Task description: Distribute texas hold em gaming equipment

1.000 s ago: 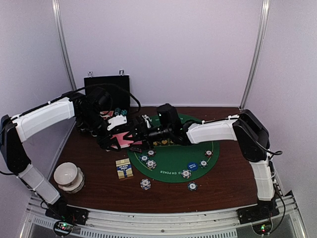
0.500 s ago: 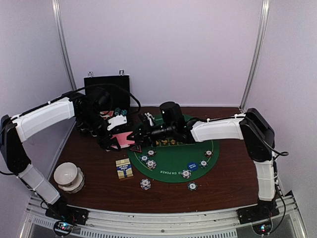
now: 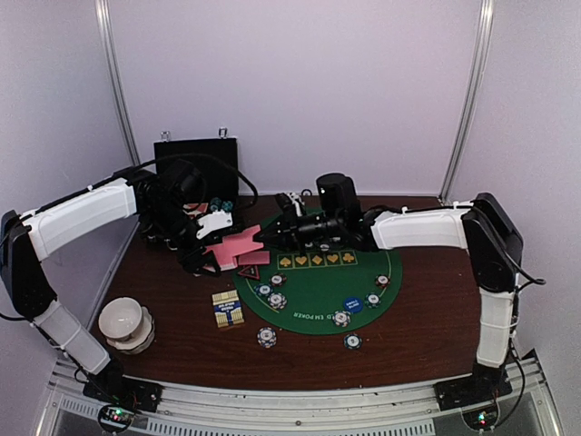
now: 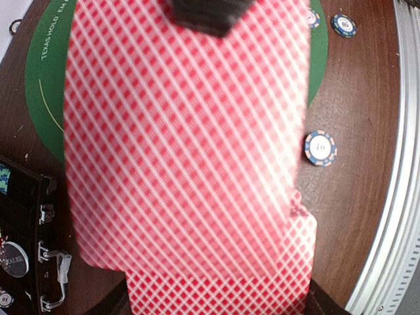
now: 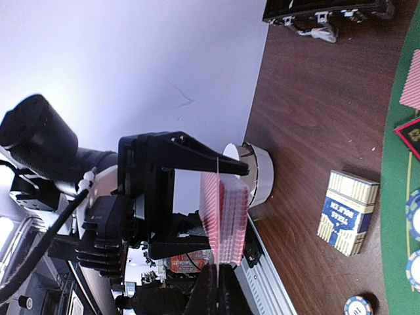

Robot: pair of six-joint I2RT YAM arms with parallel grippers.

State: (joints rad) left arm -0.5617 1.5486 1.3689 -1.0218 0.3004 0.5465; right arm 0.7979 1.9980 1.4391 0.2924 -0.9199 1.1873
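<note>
Retreat is the change: a second ago my right gripper (image 3: 258, 235) was standing open, pushed in against the deck, and now it is drawing back toward the right with its jaws pinched fully together on the edge of a single card (image 3: 238, 243). My right arm is stretching low across the green mat (image 3: 318, 292) from the right, forearm roughly level, fingers pointing left. My left arm is reaching in from the left and has not shifted. My left gripper (image 3: 207, 252) is clamping the deck (image 5: 230, 216) and holding it above the table (image 3: 182, 350) at the mat's left rim, in front of the black case (image 3: 195, 159). The card is showing a pink-red back crossed by a white diamond lattice. It is filling the middle half of my left wrist view, slightly blurred, with one dark right fingertip (image 4: 205, 14) sitting at its top edge and the sharper deck peeking out below. From my right wrist camera it is lying edge-on, a thin line running from the deck to my fingers. Striped chips (image 3: 341, 318) are lying around the mat, and two more are sitting on the wood in front of it. A red triangle marker (image 3: 247, 271) is resting at the mat's left edge, beside another face-down card there.
</note>
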